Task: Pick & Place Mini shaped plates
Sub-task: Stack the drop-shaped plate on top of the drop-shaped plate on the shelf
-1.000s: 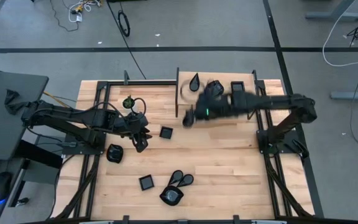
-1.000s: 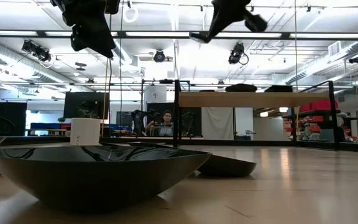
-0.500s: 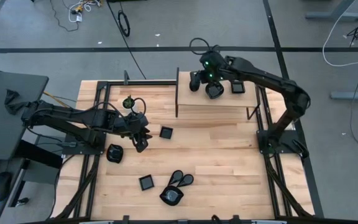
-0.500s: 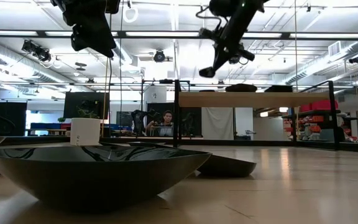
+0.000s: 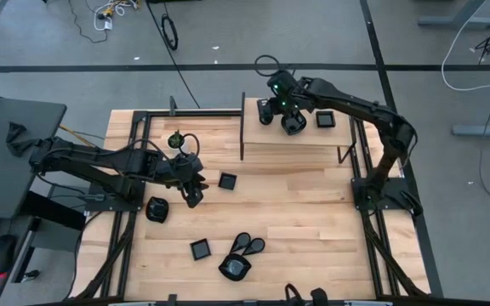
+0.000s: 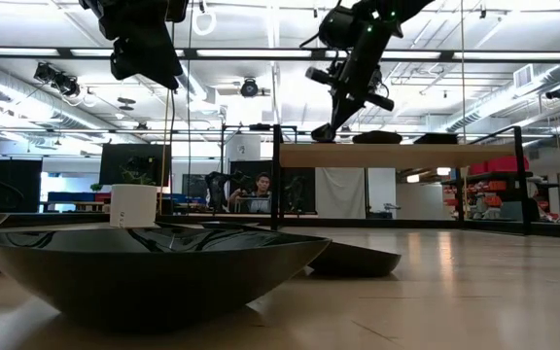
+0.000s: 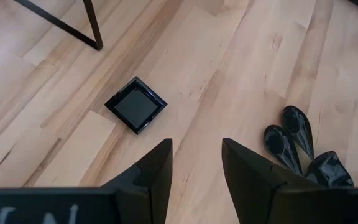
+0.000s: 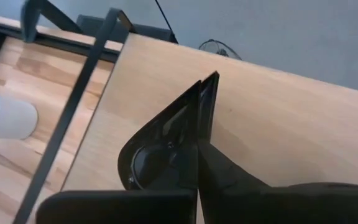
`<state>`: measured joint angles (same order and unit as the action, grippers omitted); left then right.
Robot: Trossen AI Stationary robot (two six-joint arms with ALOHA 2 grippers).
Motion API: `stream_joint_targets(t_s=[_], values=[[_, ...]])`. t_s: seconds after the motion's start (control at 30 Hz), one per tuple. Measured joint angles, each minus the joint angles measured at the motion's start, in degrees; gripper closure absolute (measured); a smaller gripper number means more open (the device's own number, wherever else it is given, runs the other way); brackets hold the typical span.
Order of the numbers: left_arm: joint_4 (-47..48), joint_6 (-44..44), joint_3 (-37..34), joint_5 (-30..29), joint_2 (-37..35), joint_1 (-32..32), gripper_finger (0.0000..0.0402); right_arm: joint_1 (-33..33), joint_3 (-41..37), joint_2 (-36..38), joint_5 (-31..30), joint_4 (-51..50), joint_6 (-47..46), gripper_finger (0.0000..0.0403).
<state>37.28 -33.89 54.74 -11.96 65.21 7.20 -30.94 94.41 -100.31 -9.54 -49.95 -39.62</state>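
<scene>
A: Looking down from the high view, I see my right gripper (image 5: 279, 109) over the raised shelf (image 5: 313, 138) at the far edge of the worktop (image 5: 313, 212), near the shelf's left end.

B: What are its fingers doing?

A: In the right wrist view they are closed on nothing, above a black teardrop plate (image 8: 166, 146) lying on the shelf board. A square plate (image 5: 325, 119) also lies on that shelf, beside the gripper.

B: And the left arm?

A: My left gripper (image 5: 192, 189) hangs above the worktop's left half. Its fingers (image 7: 157, 171) stand narrowly apart with nothing between them. Just past them lies another square plate (image 7: 135, 105), flat on the wood.

B: The rest of the plates?

A: A rounded dish (image 5: 156, 209) sits near the left edge. Toward the near edge there is a third square one (image 5: 201, 250), and a cluster of two teardrops (image 5: 248, 245) touching a rounded dish (image 5: 236, 269).

B: Anything in them?

A: None of the dishes I can see into holds anything. The white pot with the plant (image 5: 176, 139) stands near the far left corner.
</scene>
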Motion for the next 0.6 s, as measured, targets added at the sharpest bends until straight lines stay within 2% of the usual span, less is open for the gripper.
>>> stream_joint_targets(t_s=[0.23, 0.43, 0.6], values=[[-0.02, -1.22, 0.0, 0.01, 0.0, 0.0, 0.0257, 0.0, -0.04, -0.53, -1.86, 0.26, -0.77, 0.0368], [-0.02, -1.44, 0.0, 0.01, 0.0, 0.0, 0.0257, 0.0, -0.04, -0.42, -2.01, 0.37, -0.42, 0.0315], [-0.02, -1.42, 0.0, -0.01, 0.0, 0.0, 0.0257, 1.28, -0.04, 0.46, 0.85, 2.98, 2.56, 0.0282]])
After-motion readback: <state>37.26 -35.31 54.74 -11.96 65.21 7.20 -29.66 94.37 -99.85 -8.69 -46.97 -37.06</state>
